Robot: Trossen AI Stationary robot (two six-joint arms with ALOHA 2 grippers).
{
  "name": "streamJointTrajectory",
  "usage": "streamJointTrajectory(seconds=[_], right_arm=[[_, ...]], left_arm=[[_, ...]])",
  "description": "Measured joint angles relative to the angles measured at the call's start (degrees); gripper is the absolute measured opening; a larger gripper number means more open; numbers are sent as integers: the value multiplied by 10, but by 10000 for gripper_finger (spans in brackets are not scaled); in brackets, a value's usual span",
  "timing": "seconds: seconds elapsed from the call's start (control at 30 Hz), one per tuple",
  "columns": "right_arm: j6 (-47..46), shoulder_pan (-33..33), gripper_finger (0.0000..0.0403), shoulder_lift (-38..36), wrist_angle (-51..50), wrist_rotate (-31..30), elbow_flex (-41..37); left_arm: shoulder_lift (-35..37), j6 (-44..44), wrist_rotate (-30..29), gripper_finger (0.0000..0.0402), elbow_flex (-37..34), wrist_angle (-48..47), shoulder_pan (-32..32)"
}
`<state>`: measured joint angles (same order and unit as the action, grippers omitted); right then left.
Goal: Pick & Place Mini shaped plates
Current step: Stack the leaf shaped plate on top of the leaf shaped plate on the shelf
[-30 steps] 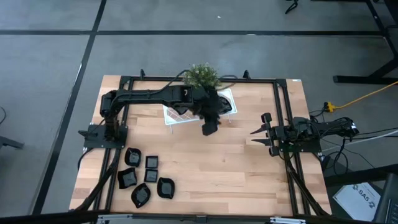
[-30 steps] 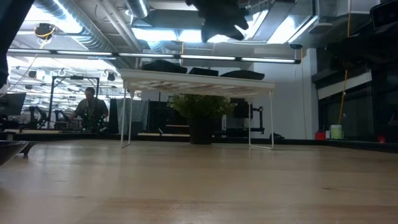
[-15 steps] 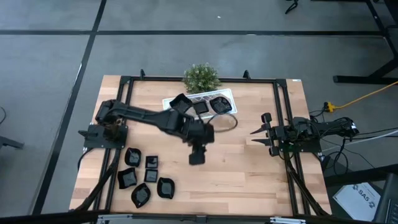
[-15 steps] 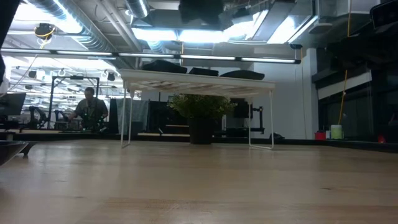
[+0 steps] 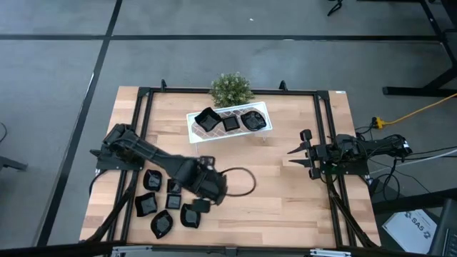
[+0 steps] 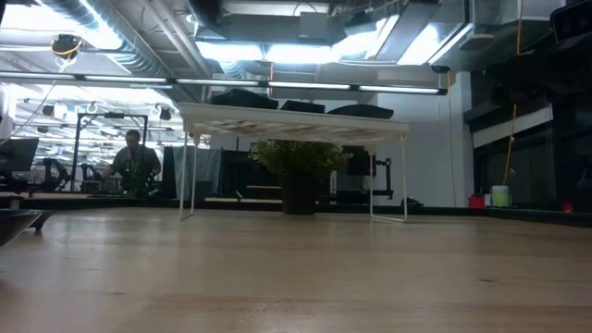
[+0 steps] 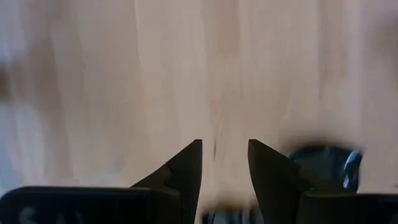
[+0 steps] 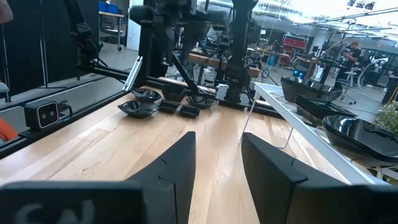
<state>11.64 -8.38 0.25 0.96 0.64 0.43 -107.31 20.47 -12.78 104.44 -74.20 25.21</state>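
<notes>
left gripper [image 5: 202, 206] fingers apart, empty, over the loose mini shaped plates [image 5: 166, 204] at the near-left of the surface [image 5: 285, 185] | three plates on the white rack [image 5: 193, 128] at the far edge beside the plant [image 5: 230, 87] | right gripper [image 5: 294, 155] fingers apart, empty, at the right edge

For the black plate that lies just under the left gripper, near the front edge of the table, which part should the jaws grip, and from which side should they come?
Probably its raised rim, from straight above. The black plate lies flat on the table, so only its rim offers an edge: one jaw inside, one outside. The side toward the table's centre looks freest, since other mini plates crowd its other sides. The left gripper hovers there, jaws open and empty.
</notes>
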Motion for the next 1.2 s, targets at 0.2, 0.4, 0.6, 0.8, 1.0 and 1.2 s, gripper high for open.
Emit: streamJointTrajectory(seconds=[0.2,0.4,0.6,0.8,1.0,1.2], right_arm=[[0,0,129,0,0,0,0],[0,0,129,0,0,0,0],[0,0,129,0,0,0,0],[0,0,129,0,0,0,0],[0,0,129,0,0,0,0],[0,0,129,0,0,0,0]], left_arm=[[0,100,-12,123,-59,-91,23],[9,209,61,123,-132,-100,26],[10,300,136,123,-185,-105,24],[20,398,200,123,-250,-120,24],[40,487,234,123,-329,-123,32],[47,565,243,123,-379,-77,41]])
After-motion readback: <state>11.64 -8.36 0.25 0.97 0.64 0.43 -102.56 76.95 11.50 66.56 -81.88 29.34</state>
